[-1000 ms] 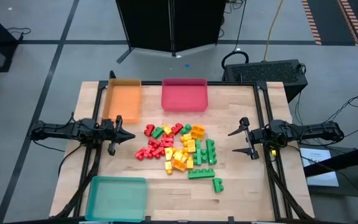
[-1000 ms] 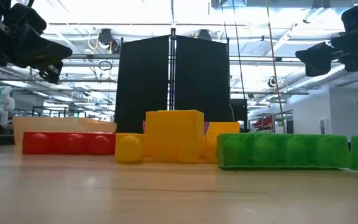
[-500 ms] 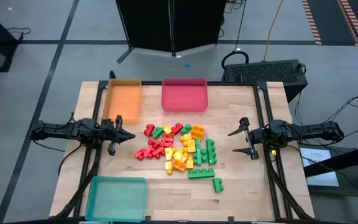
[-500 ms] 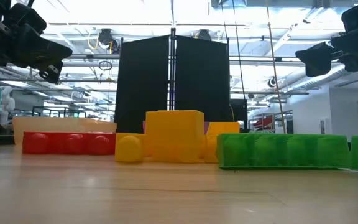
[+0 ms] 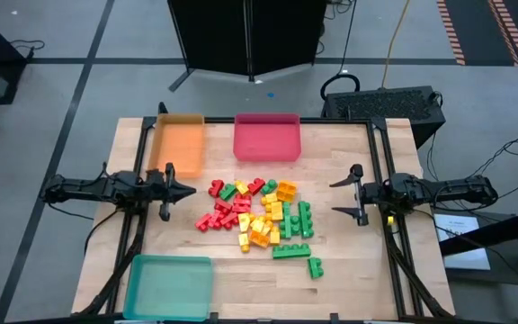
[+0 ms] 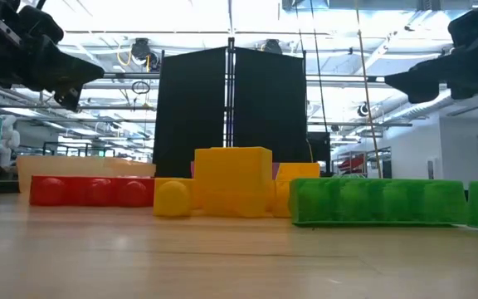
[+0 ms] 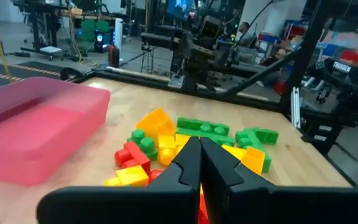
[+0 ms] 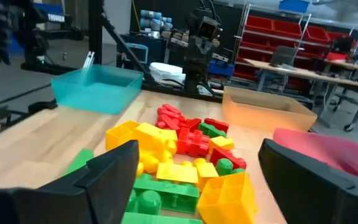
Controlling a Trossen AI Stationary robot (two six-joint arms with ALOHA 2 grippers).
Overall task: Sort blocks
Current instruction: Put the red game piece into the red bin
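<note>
The blocks (image 5: pixel 261 214), red, yellow-orange and green studded bricks, lie in a loose pile on the wooden table's middle. In the low view a long red one (image 6: pixel 90 189), a yellow one (image 6: pixel 232 178) and a long green one (image 6: pixel 376 202) rest on the tabletop. My left gripper (image 5: pixel 190 191) hovers level just left of the pile, shut and with nothing in it; its tips (image 7: pixel 199 148) point at the bricks. My right gripper (image 5: pixel 347 193) hovers level just right of the pile, open, with nothing between its fingers (image 8: pixel 120 163).
An orange tray (image 5: pixel 177 144) and a red tray (image 5: pixel 267 137) stand at the table's far edge, and a teal tray (image 5: pixel 169 286) sits at the near left corner. Bare tabletop lies between each gripper and the pile. Black rails run along the table's left and right sides.
Both grippers have stayed nearly in place, and only the right one swung a little at the wrist. The right one's fingers now line up more squarely across the table, and the left one's tip has shifted slightly toward the far edge. The blocks have not moved.
</note>
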